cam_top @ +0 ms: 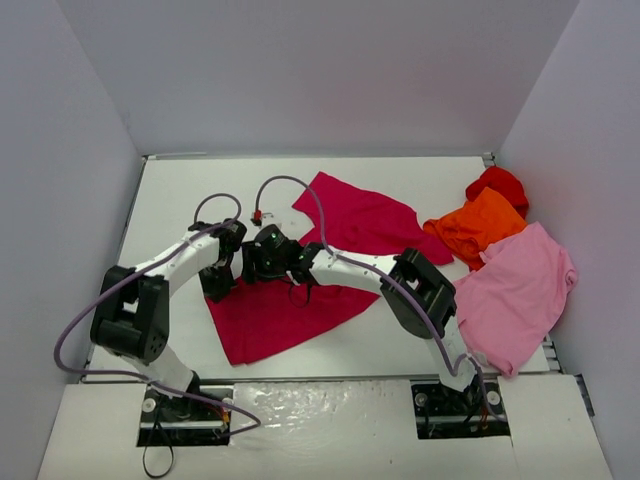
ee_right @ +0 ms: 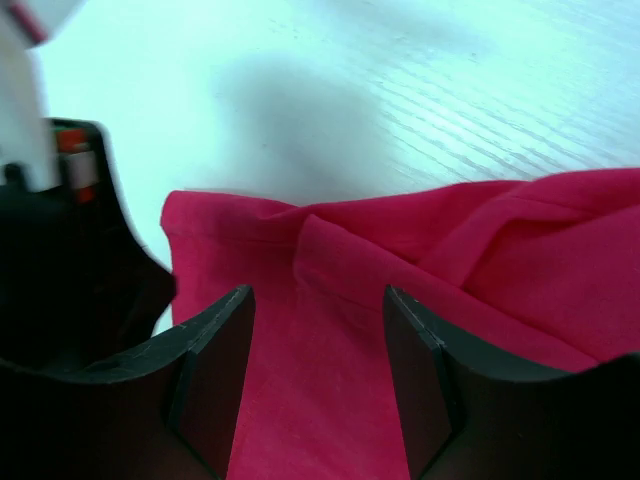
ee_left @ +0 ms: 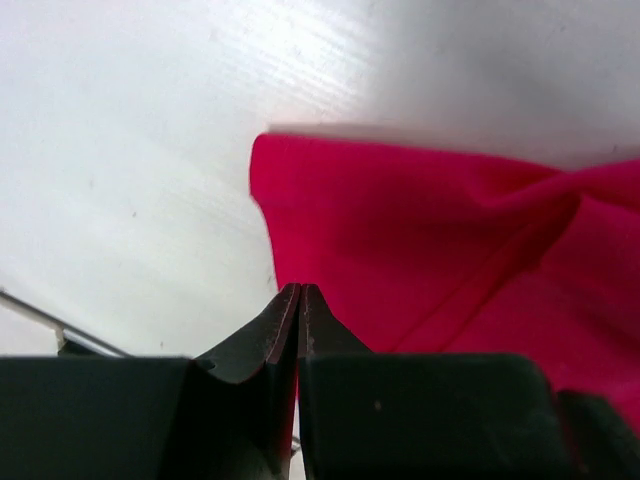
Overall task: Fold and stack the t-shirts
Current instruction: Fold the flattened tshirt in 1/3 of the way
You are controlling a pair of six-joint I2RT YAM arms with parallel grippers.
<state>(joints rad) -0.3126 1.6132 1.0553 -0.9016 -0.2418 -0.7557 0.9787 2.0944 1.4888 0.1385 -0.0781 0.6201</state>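
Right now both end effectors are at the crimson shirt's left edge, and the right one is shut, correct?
No: the right end effector is open; the right wrist view shows its fingers apart over the crimson shirt. Both are at that shirt's left edge.

I see a white worktop [cam_top: 180, 200] inside a plain box of walls. The back wall [cam_top: 320, 70], the left wall [cam_top: 60, 200] and the right wall [cam_top: 590, 150] are all pale grey and bare. Up close, the worktop [ee_left: 130, 150] shows thin lines like wood. The light is soft. A white front strip [cam_top: 320, 420] along the near edge shines a little, and grey shadows lie on the worktop [ee_right: 400, 90].
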